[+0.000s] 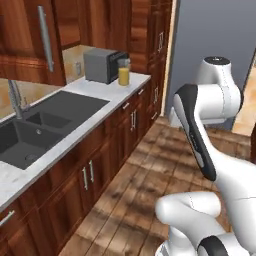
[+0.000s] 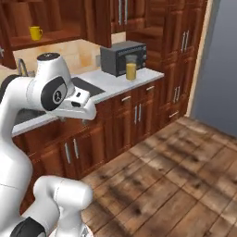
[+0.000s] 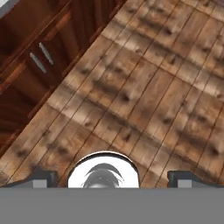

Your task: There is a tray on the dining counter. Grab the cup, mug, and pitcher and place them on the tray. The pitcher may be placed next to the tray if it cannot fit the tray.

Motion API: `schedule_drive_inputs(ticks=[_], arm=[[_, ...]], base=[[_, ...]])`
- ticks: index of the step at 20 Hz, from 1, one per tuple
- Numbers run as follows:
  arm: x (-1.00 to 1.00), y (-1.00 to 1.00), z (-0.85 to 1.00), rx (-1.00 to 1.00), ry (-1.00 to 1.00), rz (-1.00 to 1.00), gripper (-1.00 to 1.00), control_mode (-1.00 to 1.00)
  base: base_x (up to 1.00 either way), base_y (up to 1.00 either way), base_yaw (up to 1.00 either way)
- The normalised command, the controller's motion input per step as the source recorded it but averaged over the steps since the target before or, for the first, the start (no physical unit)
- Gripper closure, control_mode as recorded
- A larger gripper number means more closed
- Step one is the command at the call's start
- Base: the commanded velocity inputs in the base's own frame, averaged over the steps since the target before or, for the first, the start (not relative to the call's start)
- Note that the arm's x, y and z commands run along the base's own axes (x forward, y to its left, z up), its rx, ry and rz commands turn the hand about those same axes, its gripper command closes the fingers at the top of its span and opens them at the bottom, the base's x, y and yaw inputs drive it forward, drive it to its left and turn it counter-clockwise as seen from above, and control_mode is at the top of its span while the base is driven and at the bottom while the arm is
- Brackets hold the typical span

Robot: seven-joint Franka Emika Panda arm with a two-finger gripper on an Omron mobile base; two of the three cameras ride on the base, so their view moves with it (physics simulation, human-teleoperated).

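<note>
Pitcher [image 2: 131, 67] on the sink counter [image 2: 115, 83] just before the microwave [image 2: 121, 56], yellow mug [image 2: 35, 33] on a wall shelf, both well apart from the claw [image 3: 112, 177], claw spread wide and empty, pointing down at the wooden floor [image 3: 144, 96], arm folded high.

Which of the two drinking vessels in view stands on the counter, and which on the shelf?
The pitcher, tall clear glass with orange liquid, stands on the counter before the microwave. The small yellow mug stands on the shelf.
</note>
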Motion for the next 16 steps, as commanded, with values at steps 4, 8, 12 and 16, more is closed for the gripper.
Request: schedule_drive_inputs(ticks=[4,8,12,16], arm=[[0.00,0.00,0.00,0.00,0.00,0.00,-1.00,1.00],[0.00,0.00,0.00,0.00,0.00,0.00,-1.00,1.00],[0.00,0.00,0.00,0.00,0.00,0.00,-1.00,1.00],[0.00,0.00,0.00,0.00,0.00,0.00,-1.00,1.00]], base=[[0.00,-0.33,0.85],[0.02,-0.99,0.55],[0.15,-1.00,0.52],[0.39,-0.79,0.56]])
